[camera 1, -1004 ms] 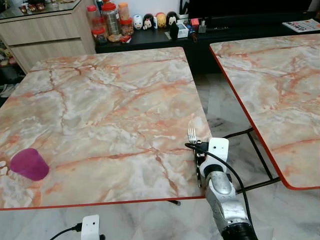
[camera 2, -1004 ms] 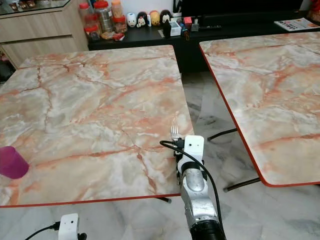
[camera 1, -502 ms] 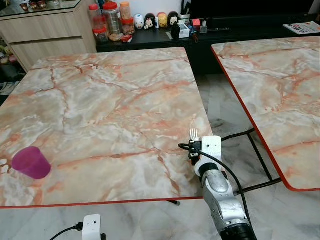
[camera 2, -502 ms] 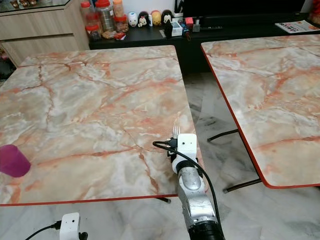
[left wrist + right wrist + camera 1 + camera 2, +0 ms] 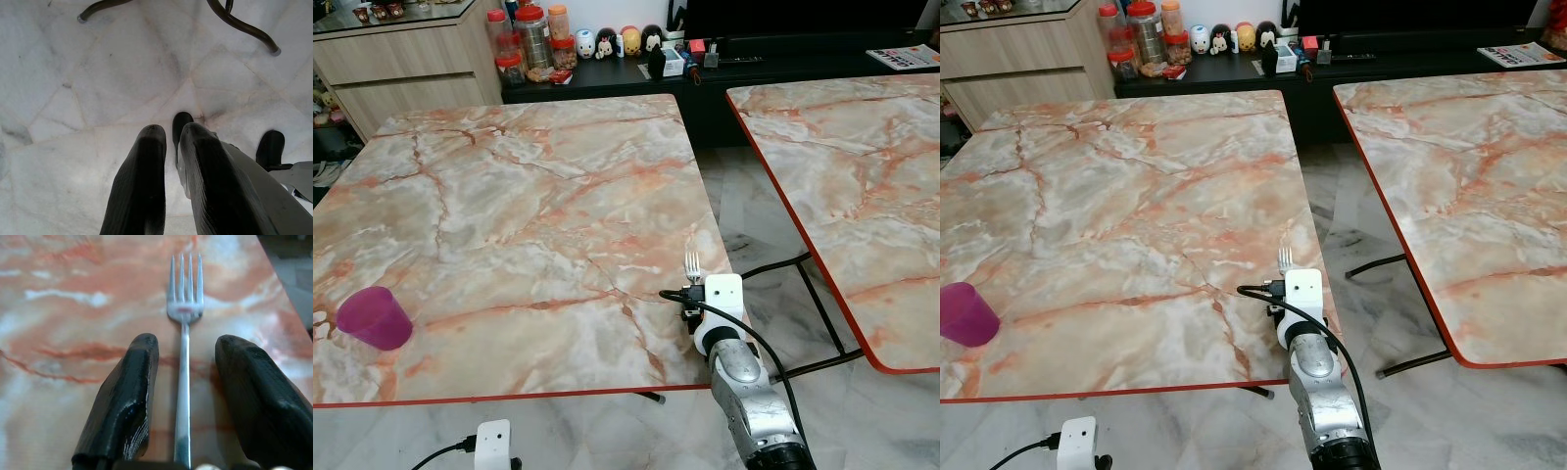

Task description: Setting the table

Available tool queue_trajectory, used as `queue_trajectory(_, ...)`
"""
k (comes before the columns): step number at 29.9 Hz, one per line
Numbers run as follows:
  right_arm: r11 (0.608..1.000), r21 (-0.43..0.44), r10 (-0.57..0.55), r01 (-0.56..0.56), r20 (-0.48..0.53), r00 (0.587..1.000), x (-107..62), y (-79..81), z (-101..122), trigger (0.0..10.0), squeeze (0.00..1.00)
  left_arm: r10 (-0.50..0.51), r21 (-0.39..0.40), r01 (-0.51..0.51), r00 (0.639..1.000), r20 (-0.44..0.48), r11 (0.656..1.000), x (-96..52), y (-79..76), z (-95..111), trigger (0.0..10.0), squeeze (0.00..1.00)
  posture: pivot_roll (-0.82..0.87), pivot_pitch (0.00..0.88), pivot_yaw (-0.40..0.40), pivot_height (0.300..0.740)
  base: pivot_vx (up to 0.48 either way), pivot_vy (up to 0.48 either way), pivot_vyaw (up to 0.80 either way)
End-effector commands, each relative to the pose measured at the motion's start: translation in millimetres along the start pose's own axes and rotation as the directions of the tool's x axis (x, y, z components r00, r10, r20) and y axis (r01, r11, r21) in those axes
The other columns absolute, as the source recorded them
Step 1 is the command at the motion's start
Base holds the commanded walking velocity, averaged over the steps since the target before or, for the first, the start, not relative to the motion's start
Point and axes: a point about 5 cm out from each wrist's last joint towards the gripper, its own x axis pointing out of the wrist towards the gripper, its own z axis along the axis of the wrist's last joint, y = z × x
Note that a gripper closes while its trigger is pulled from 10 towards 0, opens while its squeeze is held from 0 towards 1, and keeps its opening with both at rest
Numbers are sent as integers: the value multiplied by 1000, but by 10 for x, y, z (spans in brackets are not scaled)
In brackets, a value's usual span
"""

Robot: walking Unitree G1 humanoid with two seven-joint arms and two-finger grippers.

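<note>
**Operator:** Where's the fork?

**Spotter:** Your fork (image 5: pixel 184 357) lies flat on the marble table (image 5: pixel 529 206), near its right edge, lower centre-right of the head views. The tines point away from you toward the far side of the table. Your right gripper (image 5: pixel 186 396) sits right over the handle, and its black fingers (image 5: pixel 124 401) stand spread, one on each side of the shaft with a gap on both sides. Nothing is pinching the fork.

**Operator:** And my left side?

**Spotter:** Your left gripper (image 5: pixel 168 147) hangs low over the white marble floor (image 5: pixel 73 98), fingers pressed almost together, holding nothing. You can see curved dark table legs (image 5: pixel 244 27) at the top of that wrist view.

**Operator:** Anything else on the table?

**Spotter:** A purple cup (image 5: pixel 374 317) stands upright at the lower left of the head view, well apart from the fork. A second marble table (image 5: pixel 862 166) fills the right of the frame, and jars (image 5: pixel 530 37) sit on a dark cabinet at the top.
</note>
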Motion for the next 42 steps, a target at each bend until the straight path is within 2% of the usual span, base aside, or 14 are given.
queue_trajectory(1,1000,-4,-6,6,-49,999,-10,9,-81,10000,0,-2,4,2,1000,-26,1000,-10,11,-57,10000,0,-17,42,46,740,0,0,0)
queue_trajectory(4,999,-27,-23,20,-121,992,-19,-16,-205,10000,0,-6,11,7,999,-40,1000,-14,7,-82,10000,0,-14,38,44,740,0,0,0)
queue_trajectory(9,999,-41,-8,2,-147,989,-17,-10,-242,10000,0,-9,9,9,999,-48,1000,-18,4,-103,10000,0,-13,31,42,740,0,0,0)
queue_trajectory(10,999,-38,-4,-1,-144,990,-14,-6,-241,3765,0,-10,9,11,999,-50,1000,-19,1,-106,10000,0,-12,30,41,740,0,0,0)
queue_trajectory(11,999,-37,-4,-1,-142,990,-13,-5,-239,3765,0,-11,9,11,999,-50,1000,-19,1,-106,10000,0,-12,30,41,740,0,0,0)
queue_trajectory(12,999,-34,2,-7,-136,991,-10,5,-223,0,0,-14,6,14,998,-53,1000,-18,-5,-107,10000,0,-12,30,39,740,0,0,0)
queue_trajectory(23,999,-34,-1,-4,-126,992,20,-16,-168,0,0,-33,6,34,996,-82,999,-16,-49,-130,10000,0,-17,49,39,740,0,0,0)
queue_trajectory(40,999,-41,-27,23,-91,996,72,-94,-65,0,0,-26,-8,26,997,-71,1000,-6,-70,-92,10000,0,-23,47,28,740,0,0,0)
queue_trajectory(42,999,-43,-27,25,-56,998,80,-92,-10,0,0,-26,-8,25,997,-68,1000,-4,-71,-85,10000,0,-24,46,29,740,0,0,0)
